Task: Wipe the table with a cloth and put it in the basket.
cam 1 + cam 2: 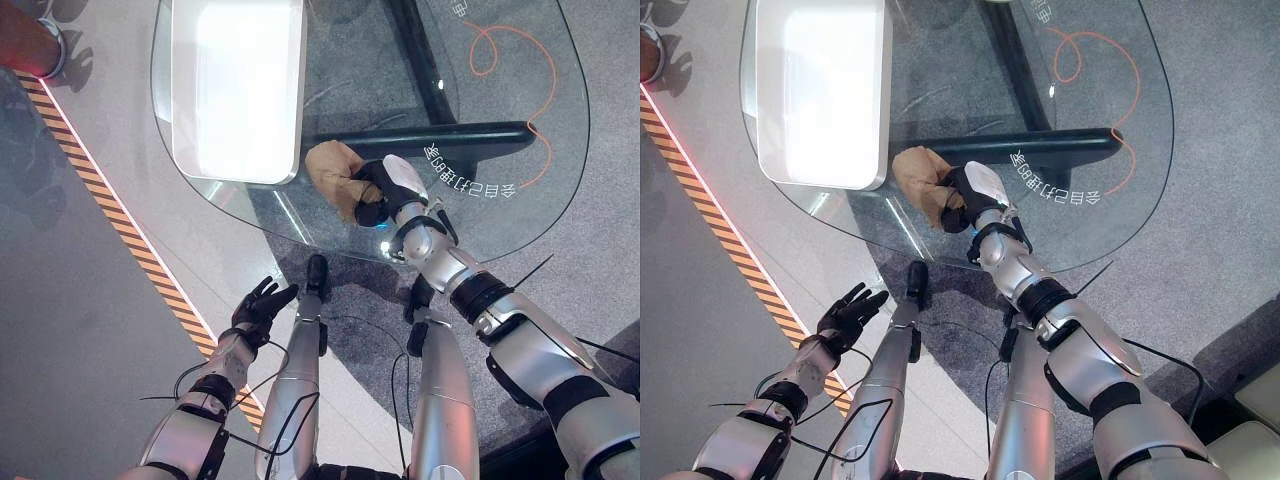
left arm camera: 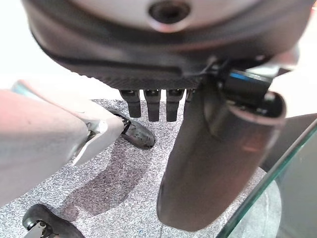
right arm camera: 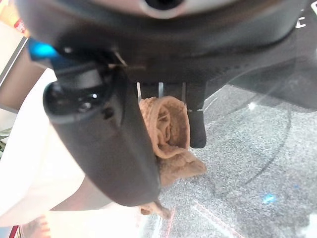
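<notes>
A rounded glass table (image 1: 560, 90) stands on grey carpet; a white basket (image 1: 240, 90) sits on it; a tan cloth (image 1: 335, 172) lies just beside the basket's near corner.

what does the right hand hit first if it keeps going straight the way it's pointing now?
Likely the white basket. The right hand, shut on the brown cloth, points across the glass table toward the basket's near corner, with bare glass between. Depth is unclear, so it might slide just past the corner.
</notes>
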`<state>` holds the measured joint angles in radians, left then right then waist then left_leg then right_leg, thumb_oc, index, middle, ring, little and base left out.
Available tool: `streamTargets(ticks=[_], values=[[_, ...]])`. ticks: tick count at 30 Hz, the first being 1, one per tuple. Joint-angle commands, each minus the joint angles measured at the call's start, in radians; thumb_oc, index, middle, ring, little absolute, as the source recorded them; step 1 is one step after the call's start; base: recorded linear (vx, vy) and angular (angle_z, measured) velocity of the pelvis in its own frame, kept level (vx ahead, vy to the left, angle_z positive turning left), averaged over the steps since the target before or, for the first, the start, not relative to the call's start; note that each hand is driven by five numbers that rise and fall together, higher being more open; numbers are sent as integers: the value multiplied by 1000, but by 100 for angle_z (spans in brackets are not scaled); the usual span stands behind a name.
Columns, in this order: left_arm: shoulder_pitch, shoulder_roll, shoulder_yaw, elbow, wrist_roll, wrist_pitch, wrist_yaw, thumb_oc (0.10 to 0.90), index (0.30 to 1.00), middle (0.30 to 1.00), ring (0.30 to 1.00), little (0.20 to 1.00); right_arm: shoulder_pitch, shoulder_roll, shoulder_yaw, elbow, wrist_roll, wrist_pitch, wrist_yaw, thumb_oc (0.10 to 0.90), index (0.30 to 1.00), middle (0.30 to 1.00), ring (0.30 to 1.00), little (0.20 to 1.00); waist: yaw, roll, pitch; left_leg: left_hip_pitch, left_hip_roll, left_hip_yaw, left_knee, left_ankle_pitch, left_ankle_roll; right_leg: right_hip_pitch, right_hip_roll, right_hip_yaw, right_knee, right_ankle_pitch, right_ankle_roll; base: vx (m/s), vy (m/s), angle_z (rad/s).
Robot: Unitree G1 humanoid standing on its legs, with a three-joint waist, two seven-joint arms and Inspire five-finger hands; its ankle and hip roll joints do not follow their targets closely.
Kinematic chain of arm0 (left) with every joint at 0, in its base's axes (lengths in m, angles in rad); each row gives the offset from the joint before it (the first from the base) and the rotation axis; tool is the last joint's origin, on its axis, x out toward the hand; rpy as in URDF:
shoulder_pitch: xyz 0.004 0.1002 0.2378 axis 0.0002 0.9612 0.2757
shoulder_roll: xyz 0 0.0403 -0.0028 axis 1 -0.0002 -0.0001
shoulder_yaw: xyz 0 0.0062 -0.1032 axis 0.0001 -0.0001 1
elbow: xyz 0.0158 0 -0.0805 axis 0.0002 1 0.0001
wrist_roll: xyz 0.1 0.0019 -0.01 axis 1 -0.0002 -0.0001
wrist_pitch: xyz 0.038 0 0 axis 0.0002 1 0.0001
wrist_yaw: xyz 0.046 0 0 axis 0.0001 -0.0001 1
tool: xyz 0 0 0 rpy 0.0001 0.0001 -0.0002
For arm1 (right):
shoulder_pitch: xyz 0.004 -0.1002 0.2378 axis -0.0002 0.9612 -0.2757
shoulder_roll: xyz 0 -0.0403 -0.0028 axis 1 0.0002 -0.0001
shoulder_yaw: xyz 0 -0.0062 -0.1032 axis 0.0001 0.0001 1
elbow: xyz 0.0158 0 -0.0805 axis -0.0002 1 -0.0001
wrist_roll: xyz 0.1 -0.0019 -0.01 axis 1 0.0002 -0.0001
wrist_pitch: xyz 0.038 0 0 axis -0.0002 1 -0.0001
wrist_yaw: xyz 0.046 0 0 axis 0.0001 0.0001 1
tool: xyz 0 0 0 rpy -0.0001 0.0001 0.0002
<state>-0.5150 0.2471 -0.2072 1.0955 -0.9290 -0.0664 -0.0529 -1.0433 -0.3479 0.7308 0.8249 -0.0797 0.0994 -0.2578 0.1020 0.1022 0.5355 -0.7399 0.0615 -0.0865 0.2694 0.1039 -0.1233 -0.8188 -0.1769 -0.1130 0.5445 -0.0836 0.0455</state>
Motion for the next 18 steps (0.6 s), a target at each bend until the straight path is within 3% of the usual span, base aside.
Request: streamTargets(ticks=[1, 9, 18], values=[[9, 8, -9, 11, -15, -24, 14, 800, 900, 900, 900, 900, 2, 103, 60, -104, -20, -106, 77, 100, 300, 300, 300, 200, 8, 26, -15, -31, -106, 83, 51, -29, 100, 3, 58, -47, -114, 70, -20, -2, -8, 6], [5, 11, -11, 15, -21, -20, 10, 800, 900, 900, 900, 900, 5, 100, 65, -102, -34, -81, 34, 100, 300, 300, 300, 200, 7, 28, -15, -36, -106, 83, 59, -30, 101, -4, 56, -46, -106, 71, -19, 1, 0, 4], [14, 9, -14, 23, -23, -29, 0, 800, 900, 900, 900, 900, -29, 55, -10, -20, 3, -76, -162, 100, 300, 300, 300, 200, 9, 33, -15, -35, -104, 84, 61, -33, 103, -4, 53, -47, -106, 77, -16, 0, 0, 0]])
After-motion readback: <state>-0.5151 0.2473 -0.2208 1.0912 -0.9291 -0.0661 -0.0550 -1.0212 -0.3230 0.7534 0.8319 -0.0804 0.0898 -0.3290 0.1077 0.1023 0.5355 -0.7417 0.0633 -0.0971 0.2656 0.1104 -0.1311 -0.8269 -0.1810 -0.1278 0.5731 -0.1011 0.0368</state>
